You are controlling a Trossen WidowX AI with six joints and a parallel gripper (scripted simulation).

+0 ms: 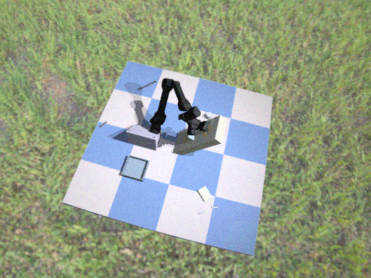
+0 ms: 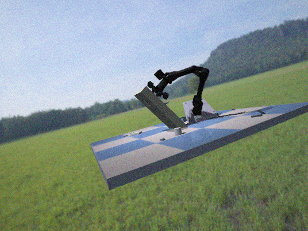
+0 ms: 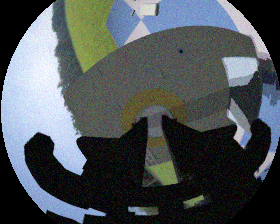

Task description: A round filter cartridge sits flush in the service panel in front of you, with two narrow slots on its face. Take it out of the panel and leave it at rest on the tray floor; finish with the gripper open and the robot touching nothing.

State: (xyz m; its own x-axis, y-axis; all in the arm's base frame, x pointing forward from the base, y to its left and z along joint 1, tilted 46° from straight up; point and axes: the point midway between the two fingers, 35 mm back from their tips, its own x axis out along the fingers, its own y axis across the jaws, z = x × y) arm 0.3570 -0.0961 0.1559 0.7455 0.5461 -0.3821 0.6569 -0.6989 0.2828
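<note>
The grey service panel [image 1: 207,140] [image 2: 162,110] [image 3: 188,60] stands tilted on the checkered floor to the right of the arm's base. In the wrist view the round filter cartridge [image 3: 156,150] sits in the panel inside a yellow ring [image 3: 139,103]. My gripper [image 1: 194,130] [image 2: 157,91] [image 3: 154,118] presses against the panel face, with its dark fingers shut on the strip of the cartridge face between the two slots. The cartridge itself is hidden by the gripper in the top view and by the panel in the exterior view. The tray [image 1: 124,169], a small square with a dark rim, lies flat in front of the base to the left.
A grey pedestal [image 1: 142,137] [image 2: 188,107] carries the arm. A short post [image 2: 177,131] stands under the panel's lower end. A small white block [image 1: 204,193] lies front right. Thin sticks [image 1: 147,85] [image 1: 102,124] lie at the back left. Grass surrounds the platform.
</note>
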